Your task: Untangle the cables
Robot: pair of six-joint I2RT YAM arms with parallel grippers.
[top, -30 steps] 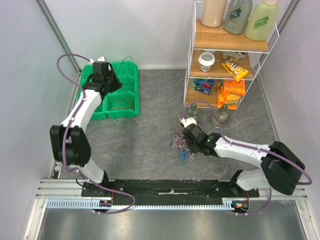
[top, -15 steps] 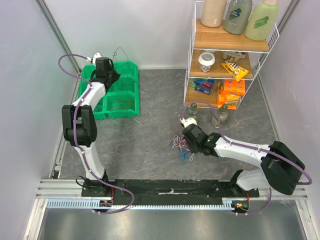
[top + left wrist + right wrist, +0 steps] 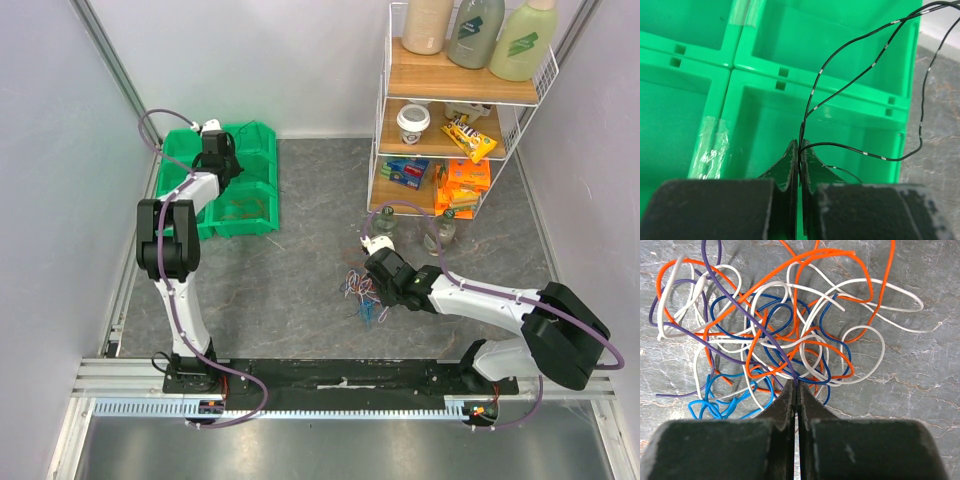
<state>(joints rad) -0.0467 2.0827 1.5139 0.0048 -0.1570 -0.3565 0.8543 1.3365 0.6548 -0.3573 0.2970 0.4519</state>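
The cables (image 3: 780, 330) lie as a loose tangle of orange, white, blue and purple wires on the grey table, seen from above as a small heap (image 3: 362, 292). My right gripper (image 3: 796, 385) is shut at the tangle's near edge, pinching a purple cable (image 3: 765, 336); from above the right gripper (image 3: 375, 288) sits at the heap's right side. My left gripper (image 3: 799, 147) is shut on a thin black cable (image 3: 840, 145) that loops up and right over a green bin (image 3: 790, 75). From above, the left gripper (image 3: 225, 160) hangs over the green bins (image 3: 272, 160).
A wire shelf (image 3: 455, 110) with bottles, a cup and snack packs stands at the back right. Two small glass jars (image 3: 385, 218) sit on the table at its foot. One green bin (image 3: 245, 205) holds thin wires. Walls close in on both sides.
The left arm has folded back, its elbow now nearer the bins, carrying the black cable over them. The right arm and the tangle have not moved.
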